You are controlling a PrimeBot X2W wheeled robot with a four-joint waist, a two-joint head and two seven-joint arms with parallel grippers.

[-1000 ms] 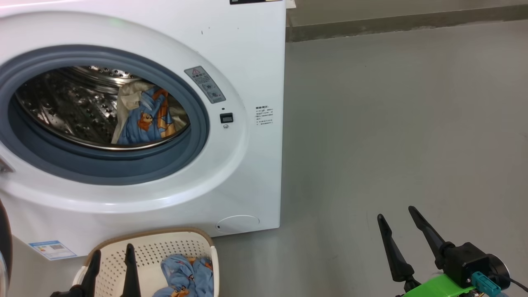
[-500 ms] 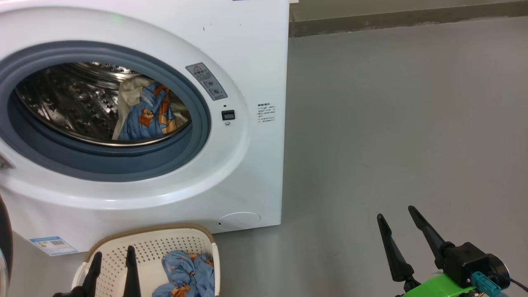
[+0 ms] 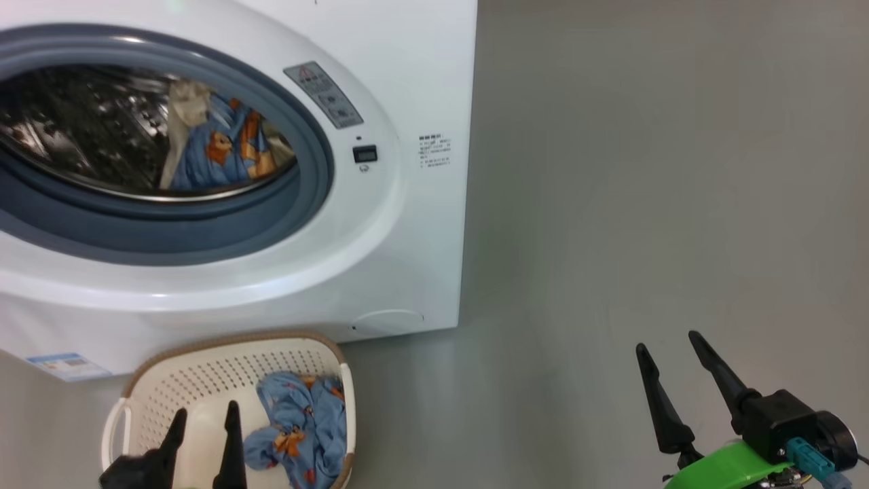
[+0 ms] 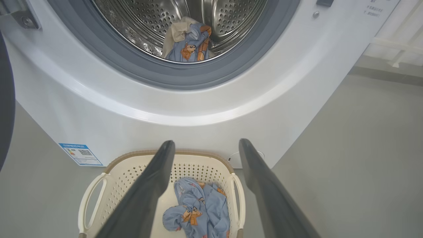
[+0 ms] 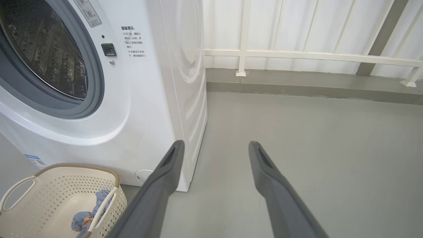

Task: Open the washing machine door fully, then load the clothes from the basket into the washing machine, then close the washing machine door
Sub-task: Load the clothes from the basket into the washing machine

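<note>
The left gripper (image 3: 206, 411) hangs over the left half of the basket (image 3: 231, 339), its two dark fingers spread wide with nothing between them. The light blue garment (image 3: 299, 435) with orange figures lies crumpled in the basket's right half, just to the right of those fingers and below them. In the left wrist view it sits almost squarely in the gap between the fingers. The bundle runs long from far to near, along the basket's right wall. This arm is plainly the nearer one. The right gripper (image 3: 667, 341), just as wide and empty, stands well apart to the right over bare grey floor (image 3: 611, 204). I'd judge the coming move to be a long reach, the gripper tipping down and going well down into the basket, to the cloth. The basket's right wall and loop handle (image 4: 238, 198) sit close beside the bundle and could catch a finger. Just beyond the basket stands the washing machine (image 3: 407, 68), mouth open, with a cream and blue piece (image 3: 217, 146) already in the drum. A dark curved edge (image 4: 6, 99) at far left is probably the washing machine door, swung aside.
</note>
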